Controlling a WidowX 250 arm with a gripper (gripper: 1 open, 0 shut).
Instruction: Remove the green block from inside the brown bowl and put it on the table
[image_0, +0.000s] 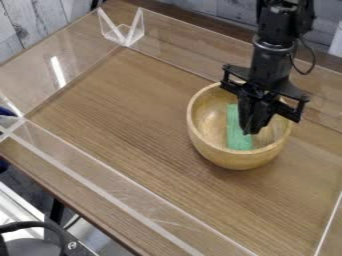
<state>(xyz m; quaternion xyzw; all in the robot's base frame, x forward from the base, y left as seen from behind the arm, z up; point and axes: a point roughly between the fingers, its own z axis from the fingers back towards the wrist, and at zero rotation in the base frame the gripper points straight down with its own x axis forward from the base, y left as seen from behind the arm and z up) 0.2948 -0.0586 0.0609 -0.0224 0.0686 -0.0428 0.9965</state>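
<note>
Presently the gripper (254, 118) points straight down into the brown bowl (207, 132), its black fingers lowered below the rim on the bowl's right half. The jaws stand closed just to the right of the green block (237, 133), with nothing between them. The pads do not grip the block, though the dark fingers cover a portion of it.

The green block lies inside the bowl, leaning lengthwise against the inner slope, its lower end near the bowl's floor toward the camera and its upper end running up beside the fingers. The left side and lower end of the block are exposed; only the upper right part is hidden behind the gripper. The block sits off to the left of the closed fingers, not between them.

The bowl stands upright on the table (120, 110), on the right side of the surface, well apart from the clear acrylic wall (80, 165) at the near edge. The arm's black wrist column (277, 45) rises vertically above the bowl to the top of the picture. The block is not on the tabletop.
</note>
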